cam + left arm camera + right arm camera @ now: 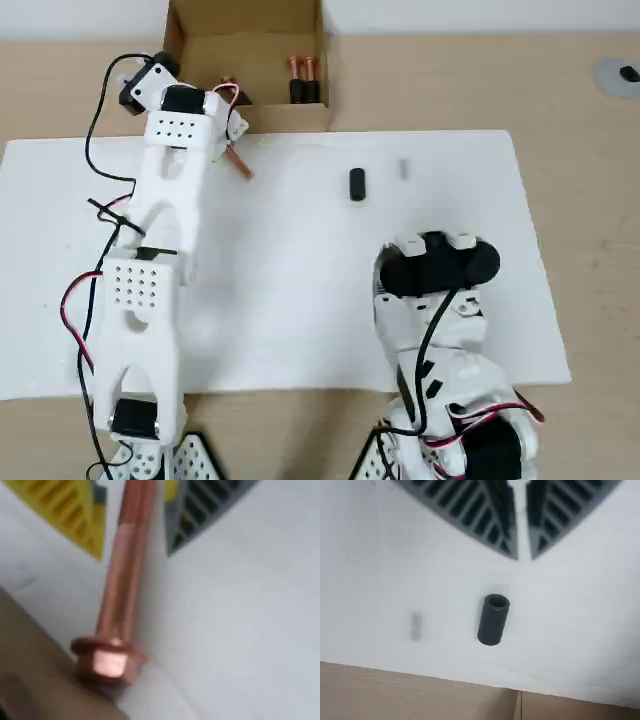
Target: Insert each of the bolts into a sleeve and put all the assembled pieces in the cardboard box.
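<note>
Copper bolt (124, 580) is between the left gripper's open fingers, not gripped yet, w/ the hex head hanging out the free end. It sits over the far-left part of the white sheet (300, 320), just near of the cardboard box (178, 60). Two assembled pieces (303, 80) are already standing in the box by its right wall; there might be another at the left, can't tell.

The one loose sleeve (493, 620) lies on its side on the sheet, right of the bolt and well apart from it, bore pointing roughly far/near. The right gripper (522, 552) hangs just near of it, fingers pressed almost together, grasping nothing. There's also a small grey mark (404, 168) a bit right of the sleeve, no idea what it is.

So imo the step is mating this bolt w/ that sleeve. Tips:
- The right gripper has to spread before it drops on the sleeve. Grab it across the middle so both bore ends stay free.
- The head end is what's sticking out of the left gripper, and the head prob won't go in. The tip end needs to lead, so check how much of it pokes out the other side (hidden here).
- Line the axes up first, then push slow. A slight tilt will prob jam it or flick the sleeve away, since it rolls.
- Keep the wooden table (580, 150) edge and the box wall out of the swing path.
</note>
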Tool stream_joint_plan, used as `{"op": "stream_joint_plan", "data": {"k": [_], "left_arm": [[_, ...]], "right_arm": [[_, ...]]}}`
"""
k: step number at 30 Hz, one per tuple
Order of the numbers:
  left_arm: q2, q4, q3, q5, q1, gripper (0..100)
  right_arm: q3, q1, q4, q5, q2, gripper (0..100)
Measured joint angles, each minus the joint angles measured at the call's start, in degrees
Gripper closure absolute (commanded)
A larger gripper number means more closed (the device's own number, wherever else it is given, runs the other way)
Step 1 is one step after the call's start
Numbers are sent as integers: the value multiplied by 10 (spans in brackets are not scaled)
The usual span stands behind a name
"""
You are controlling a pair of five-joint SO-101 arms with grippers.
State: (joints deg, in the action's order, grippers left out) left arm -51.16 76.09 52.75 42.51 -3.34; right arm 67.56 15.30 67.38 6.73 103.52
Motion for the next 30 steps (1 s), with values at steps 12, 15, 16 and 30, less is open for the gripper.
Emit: {"op": "stream_joint_plan", "data": {"k": [12,15,16,30], "left_arm": [[-30,-12,42,-69,24,900],[-59,-26,44,-85,32,900],[-66,-28,44,-92,33,900],[-97,-8,98,-95,27,901]], "right_arm": [[0,0,0,0,-5,988],[0,0,0,0,-25,988],[0,0,0,0,-33,988],[-1,0,0,0,-52,988]]}}
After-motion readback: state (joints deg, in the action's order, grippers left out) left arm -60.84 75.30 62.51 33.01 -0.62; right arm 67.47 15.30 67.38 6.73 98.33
